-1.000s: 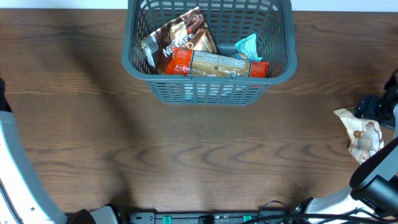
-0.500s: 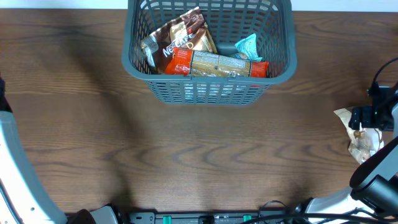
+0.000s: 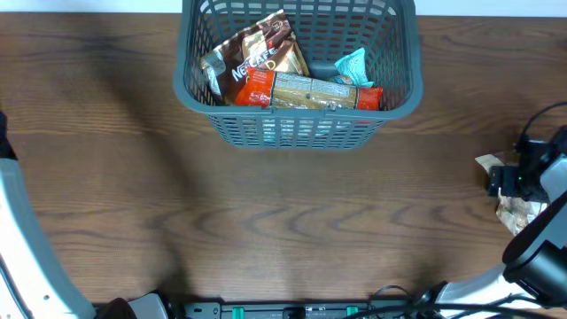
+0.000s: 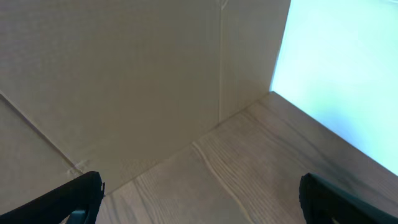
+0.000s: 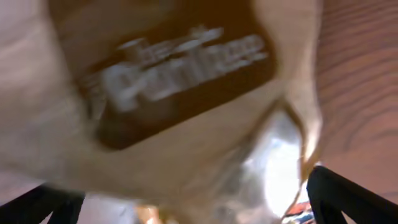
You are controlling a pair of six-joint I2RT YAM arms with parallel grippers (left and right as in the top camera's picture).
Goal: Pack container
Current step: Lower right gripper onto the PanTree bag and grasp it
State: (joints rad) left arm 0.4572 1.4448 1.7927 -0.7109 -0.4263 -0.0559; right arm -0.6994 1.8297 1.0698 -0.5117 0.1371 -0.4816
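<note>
- The right gripper (image 3: pixel 507 180) hangs directly over a beige pouch (image 3: pixel 516 213), fingers spread wide on either side and nothing gripped.
- The pouch looks light, soft and slick, so a pinch across its crinkled middle would probably hold best.
- The container (image 3: pixel 292 133), a stiff basket, sits well apart, ahead and to the left of that gripper.
- Count: one container, three packets inside it, one pouch outside.
- The left gripper (image 4: pixel 202 196) is spread open and empty.

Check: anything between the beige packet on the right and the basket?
Nothing visible. Only bare table lies between the beige packet and the container. The right gripper is over the packet, open.
</note>
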